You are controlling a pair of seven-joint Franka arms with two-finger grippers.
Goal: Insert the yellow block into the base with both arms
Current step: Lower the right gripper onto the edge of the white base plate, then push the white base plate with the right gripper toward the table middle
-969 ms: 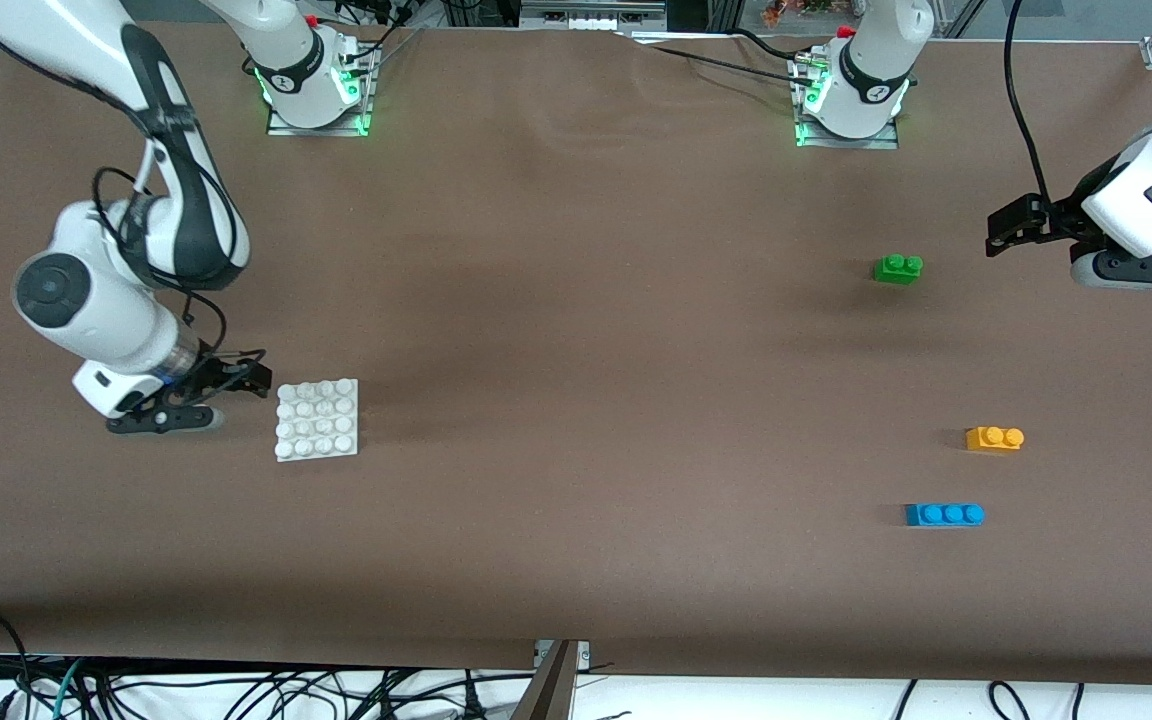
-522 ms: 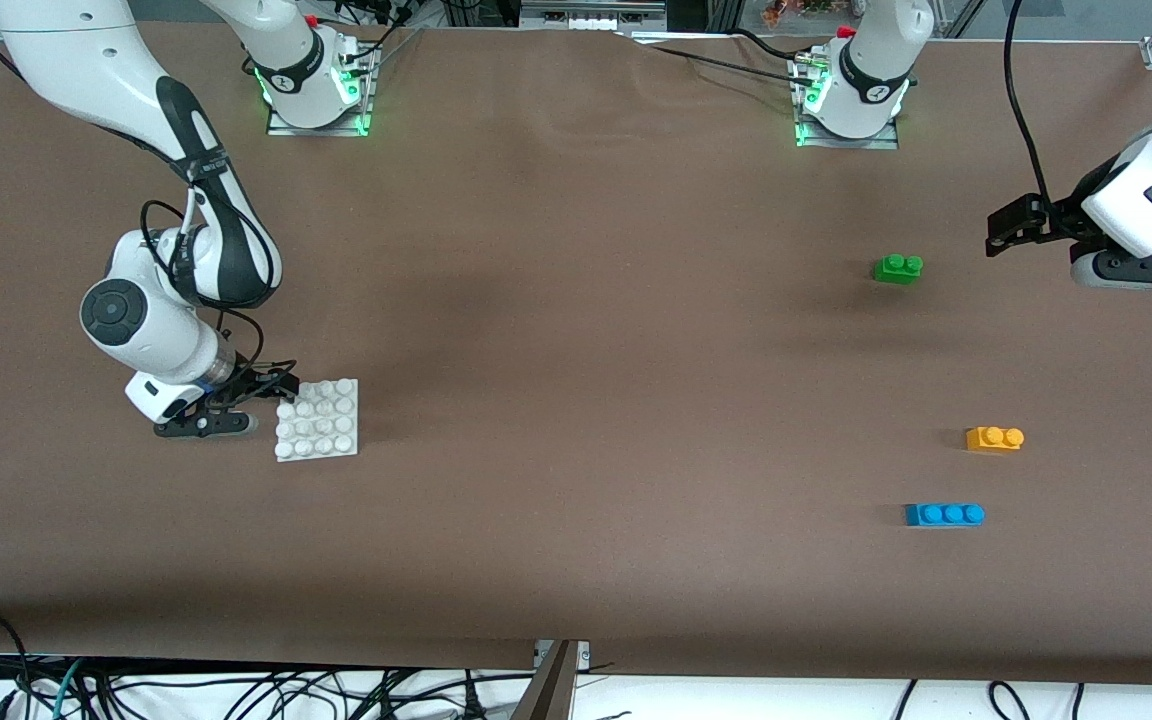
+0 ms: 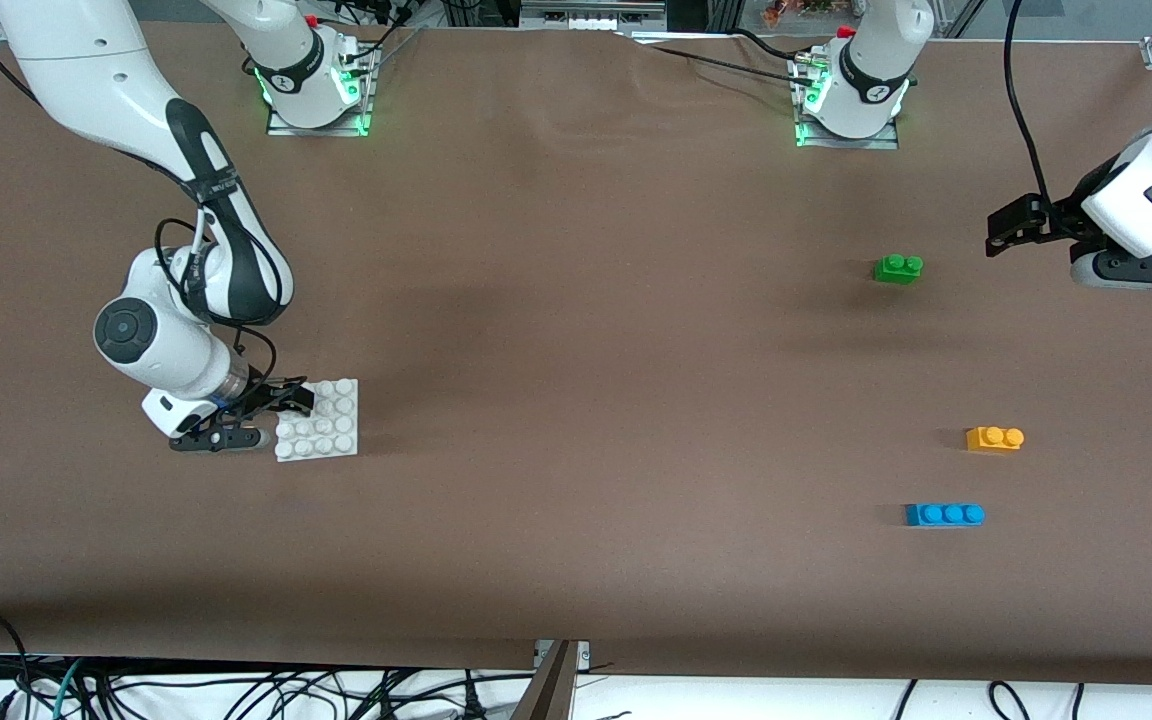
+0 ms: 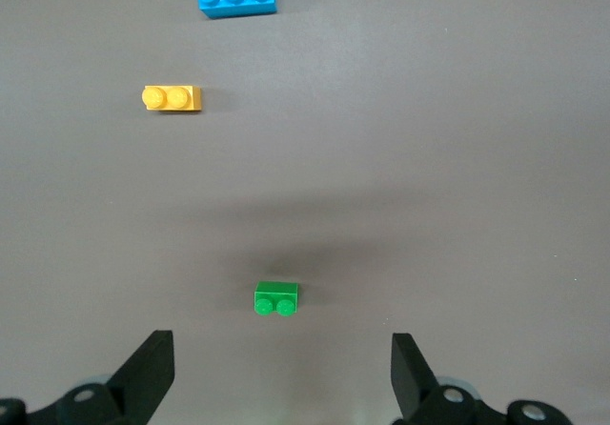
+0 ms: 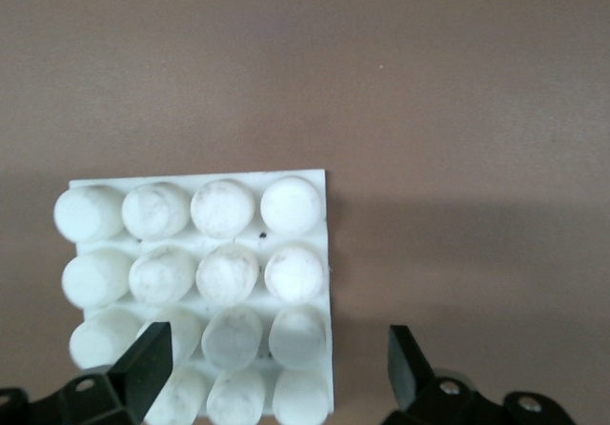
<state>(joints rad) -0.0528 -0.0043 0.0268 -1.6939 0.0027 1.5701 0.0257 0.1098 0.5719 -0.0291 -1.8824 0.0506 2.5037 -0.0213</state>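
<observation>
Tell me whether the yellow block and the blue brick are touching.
Apart. The front view shows bare table between the yellow block and the blue brick; the left wrist view shows the same gap.

I see the base (image 3: 321, 420) at right arm's end; yellow block (image 3: 994, 438) at left arm's end, between two other bricks (image 3: 898, 268).

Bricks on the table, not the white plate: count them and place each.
3. Green brick nearest the left arm's base; yellow block nearer the camera; blue brick nearest the camera. None appear hidden.
</observation>
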